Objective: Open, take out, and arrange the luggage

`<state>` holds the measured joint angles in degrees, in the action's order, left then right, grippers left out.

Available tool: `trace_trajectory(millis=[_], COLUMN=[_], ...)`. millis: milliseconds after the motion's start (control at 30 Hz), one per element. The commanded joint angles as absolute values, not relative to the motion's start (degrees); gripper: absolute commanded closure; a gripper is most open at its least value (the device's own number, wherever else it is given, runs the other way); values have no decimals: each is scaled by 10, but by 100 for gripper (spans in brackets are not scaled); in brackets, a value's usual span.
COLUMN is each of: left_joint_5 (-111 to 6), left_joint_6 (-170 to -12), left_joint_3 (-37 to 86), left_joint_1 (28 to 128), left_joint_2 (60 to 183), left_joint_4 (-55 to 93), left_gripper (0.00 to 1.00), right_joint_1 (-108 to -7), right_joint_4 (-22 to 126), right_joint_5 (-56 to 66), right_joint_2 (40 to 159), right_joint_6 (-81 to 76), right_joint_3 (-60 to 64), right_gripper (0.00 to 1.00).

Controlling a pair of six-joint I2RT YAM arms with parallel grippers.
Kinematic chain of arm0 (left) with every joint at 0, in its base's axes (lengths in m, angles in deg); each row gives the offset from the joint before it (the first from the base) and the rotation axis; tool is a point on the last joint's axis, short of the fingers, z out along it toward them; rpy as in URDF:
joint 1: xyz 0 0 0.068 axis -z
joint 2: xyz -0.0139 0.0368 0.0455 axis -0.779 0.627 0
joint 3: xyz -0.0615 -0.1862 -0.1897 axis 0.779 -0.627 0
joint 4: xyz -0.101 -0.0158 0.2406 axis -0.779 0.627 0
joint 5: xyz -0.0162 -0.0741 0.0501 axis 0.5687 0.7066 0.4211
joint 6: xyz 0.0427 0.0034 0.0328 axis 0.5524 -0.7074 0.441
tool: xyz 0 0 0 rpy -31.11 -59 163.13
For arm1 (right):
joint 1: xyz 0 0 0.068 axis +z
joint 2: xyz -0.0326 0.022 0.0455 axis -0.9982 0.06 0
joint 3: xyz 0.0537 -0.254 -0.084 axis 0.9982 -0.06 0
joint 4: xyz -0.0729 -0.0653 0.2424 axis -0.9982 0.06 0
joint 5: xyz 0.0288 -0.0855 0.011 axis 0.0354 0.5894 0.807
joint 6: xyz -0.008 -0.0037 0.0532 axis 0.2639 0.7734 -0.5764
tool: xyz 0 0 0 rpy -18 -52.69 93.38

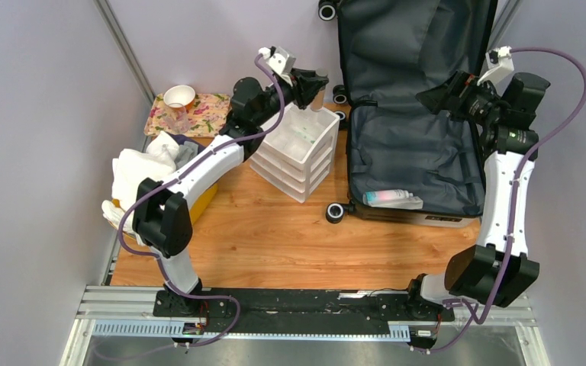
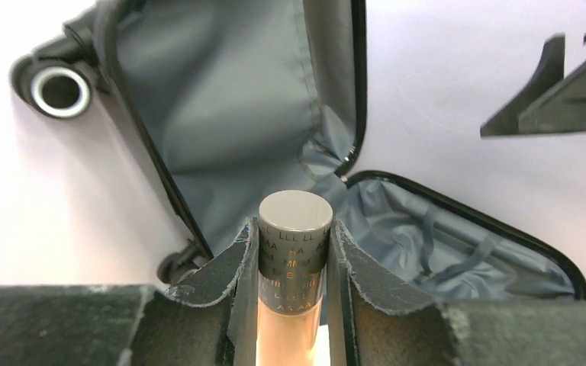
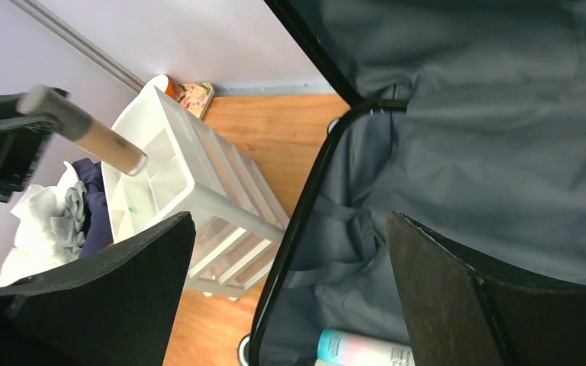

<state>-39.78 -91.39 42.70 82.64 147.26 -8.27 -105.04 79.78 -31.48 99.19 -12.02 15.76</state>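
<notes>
1. Left wrist close-up: clamps left pincer on a grey-capped tube, over the white organizer.
2. Holds right pincer spread wide, empty, above grey lining.
3. Finds the luggage open on the counter, lid leaning on the back wall, pink bottle lying inside.
4. Probably handles as a stiff, bulky shell with slack lining and rolling wheels; best gripped at the rim.

The luggage lies open at right (a bottle inside), with the drawer organizer just left, perhaps touching.
</notes>
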Motion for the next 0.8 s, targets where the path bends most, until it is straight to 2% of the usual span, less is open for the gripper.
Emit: trace_trajectory(millis=[0, 367, 500, 567, 700, 767], left_joint_5=[-379, -375, -368, -362, -361, -356], left_joint_6=[-954, -933, -931, -928, -918, -917], left_joint_3=[399, 368, 354, 336, 314, 308], left_joint_1=[830, 830, 827, 827, 826, 823], left_joint_2=[1456, 1488, 1490, 1482, 1473, 1469], left_joint_4=[-152, -205, -208, -208, -203, -198], left_gripper=[100, 100, 100, 100, 91, 77], right_joint_1=[-1052, -1051, -1049, -1044, -1035, -1028], right_joint_4=[740, 781, 928, 1036, 1155, 1222], right_joint_5=[-332, -373, -428, -419, -372, -360], right_joint_2=[987, 1013, 1054, 1070, 1111, 1126], right_joint_6=[-72, -35, 136, 208, 338, 415], right_joint_3=[149, 171, 223, 250, 266, 274], right_gripper=[0, 0, 0, 2, 3, 4])
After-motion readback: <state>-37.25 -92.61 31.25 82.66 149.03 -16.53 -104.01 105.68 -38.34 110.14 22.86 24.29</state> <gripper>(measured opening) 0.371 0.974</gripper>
